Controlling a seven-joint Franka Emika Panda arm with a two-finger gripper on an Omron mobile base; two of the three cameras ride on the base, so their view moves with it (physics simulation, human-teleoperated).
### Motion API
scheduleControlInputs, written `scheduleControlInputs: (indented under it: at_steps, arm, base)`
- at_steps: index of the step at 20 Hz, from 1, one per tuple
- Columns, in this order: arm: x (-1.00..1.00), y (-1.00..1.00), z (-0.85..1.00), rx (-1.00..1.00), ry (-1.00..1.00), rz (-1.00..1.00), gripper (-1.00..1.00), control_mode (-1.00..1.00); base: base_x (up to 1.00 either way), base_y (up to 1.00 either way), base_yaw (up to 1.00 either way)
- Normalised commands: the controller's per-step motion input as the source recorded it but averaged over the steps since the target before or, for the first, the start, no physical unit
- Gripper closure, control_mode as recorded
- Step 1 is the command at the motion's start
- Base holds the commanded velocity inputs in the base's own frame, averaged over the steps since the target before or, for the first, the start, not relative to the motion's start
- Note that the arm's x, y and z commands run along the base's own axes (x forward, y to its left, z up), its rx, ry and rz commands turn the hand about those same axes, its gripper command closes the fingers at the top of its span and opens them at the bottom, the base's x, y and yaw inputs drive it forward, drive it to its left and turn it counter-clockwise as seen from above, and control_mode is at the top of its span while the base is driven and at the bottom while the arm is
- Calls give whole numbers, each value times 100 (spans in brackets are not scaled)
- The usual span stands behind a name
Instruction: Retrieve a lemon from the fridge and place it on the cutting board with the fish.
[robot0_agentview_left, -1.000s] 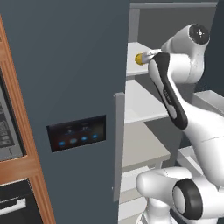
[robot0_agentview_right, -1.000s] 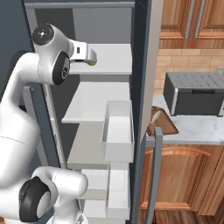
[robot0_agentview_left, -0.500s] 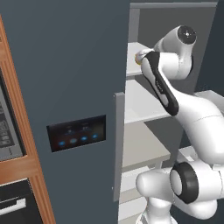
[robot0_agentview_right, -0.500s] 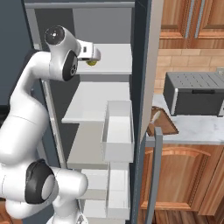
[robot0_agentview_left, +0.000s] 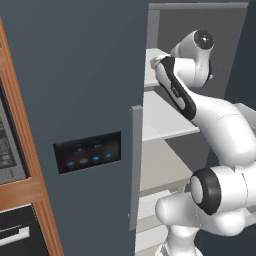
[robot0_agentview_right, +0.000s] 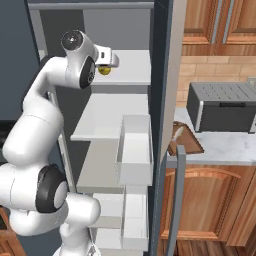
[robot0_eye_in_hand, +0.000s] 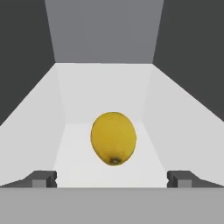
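Yellow and plump, the lemon (robot0_eye_in_hand: 113, 138) is sitting dead centre ahead of the gripper (robot0_eye_in_hand: 112, 178) in the hand view, resting on the white top shelf (robot0_eye_in_hand: 87, 100) with the two dark fingertips (robot0_eye_in_hand: 42, 178) spread wide on either side of it, well clear of the fruit and touching nothing. The jaws are standing fully apart, gripping nothing. From the right base view, the lemon (robot0_agentview_right: 104, 70) is peeking out just beneath the white hand, at the near edge of that upper shelf (robot0_agentview_right: 131, 67) inside the fridge (robot0_agentview_right: 161, 60), whose door is hanging open. The arm is reaching up and into the top compartment, the hand levelled at the shelf. Off to the gripper's right and well below it, the reddish-brown cutting board (robot0_agentview_right: 186, 141) is lying on the pale counter (robot0_agentview_right: 220, 146), well apart from the fruit, just in front of a grey toaster oven (robot0_agentview_right: 223, 105). In the left base view the fridge's closed door (robot0_agentview_left: 80, 100) is showing its black panel (robot0_agentview_left: 88, 151) with blue lights.
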Motion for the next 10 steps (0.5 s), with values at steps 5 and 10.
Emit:
scheduleControlInputs:
  at_steps: [5,10]
  arm:
    - [48,0,-5,0,0,0,-100,-100]
    - [43,2,-5,0,4,0,-100,-100]
  base:
    - [0,0,0]
    - [0,0,0]
